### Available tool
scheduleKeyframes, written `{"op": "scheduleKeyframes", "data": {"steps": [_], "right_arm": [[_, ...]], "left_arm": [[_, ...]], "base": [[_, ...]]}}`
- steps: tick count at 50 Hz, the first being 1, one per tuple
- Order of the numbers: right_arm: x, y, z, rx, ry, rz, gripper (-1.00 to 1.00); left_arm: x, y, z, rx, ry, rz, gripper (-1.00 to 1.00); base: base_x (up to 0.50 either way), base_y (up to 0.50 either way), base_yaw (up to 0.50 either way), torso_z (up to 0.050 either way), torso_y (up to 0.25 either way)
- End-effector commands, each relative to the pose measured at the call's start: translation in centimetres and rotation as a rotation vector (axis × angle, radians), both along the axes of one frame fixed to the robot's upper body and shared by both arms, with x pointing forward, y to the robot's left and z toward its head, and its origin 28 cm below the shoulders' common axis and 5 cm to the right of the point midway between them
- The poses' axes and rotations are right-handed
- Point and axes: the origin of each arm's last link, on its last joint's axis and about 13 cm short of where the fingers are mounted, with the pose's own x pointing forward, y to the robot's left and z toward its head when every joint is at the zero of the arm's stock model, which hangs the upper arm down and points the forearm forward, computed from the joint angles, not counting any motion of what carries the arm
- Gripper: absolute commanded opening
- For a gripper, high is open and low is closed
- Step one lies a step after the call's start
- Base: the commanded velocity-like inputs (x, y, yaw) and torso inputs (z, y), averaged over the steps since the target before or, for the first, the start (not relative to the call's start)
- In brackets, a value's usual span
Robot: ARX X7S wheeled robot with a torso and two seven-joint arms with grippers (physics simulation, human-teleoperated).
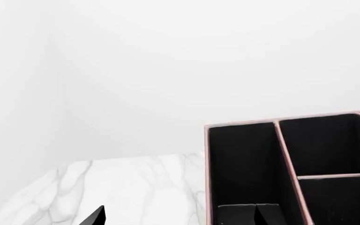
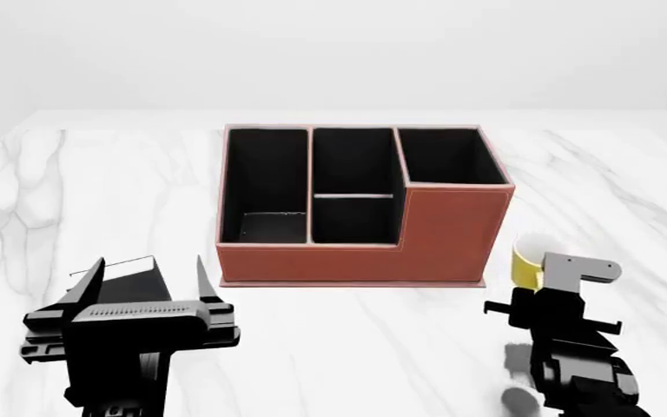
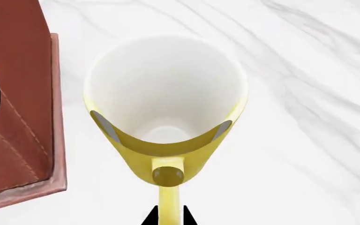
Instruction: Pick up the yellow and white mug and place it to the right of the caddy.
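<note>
The yellow and white mug [image 3: 165,89] stands upright just right of the caddy [image 3: 17,117], with a small gap between them. My right gripper [image 3: 169,216] is shut on the mug's yellow handle, one black fingertip on each side. In the head view the mug [image 2: 524,263] shows only partly behind my right gripper [image 2: 538,282], near the caddy's [image 2: 363,234] front right corner. I cannot tell whether the mug rests on the table. My left gripper [image 2: 146,276] is open and empty in front of the caddy's left end; it also shows in the left wrist view [image 1: 176,218], facing the caddy [image 1: 292,164].
The white marble table [image 2: 611,191] stretches around the caddy on all sides. A white wall runs along the table's far edge.
</note>
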Motion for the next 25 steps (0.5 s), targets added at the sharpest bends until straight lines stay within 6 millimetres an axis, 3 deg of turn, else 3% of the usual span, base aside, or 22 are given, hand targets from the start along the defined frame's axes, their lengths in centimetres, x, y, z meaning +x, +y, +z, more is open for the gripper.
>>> {"op": "scheduleKeyframes", "data": {"steps": [1,25], "right_arm": [[0.21,0.01,0.27,-0.02,-0.001,0.016,-1.0],[-0.12,0.1,-0.15,-0.011,0.029,0.017,-1.0]], "left_arm": [[0.01,0.0,-0.03,0.0,0.001,0.0,1.0],[-0.02,-0.01,-0.07,0.001,0.001,0.001,1.0]], "base": [[0.0,0.0,0.0,0.0,0.0],[0.0,0.0,0.0,0.0,0.0]]}}
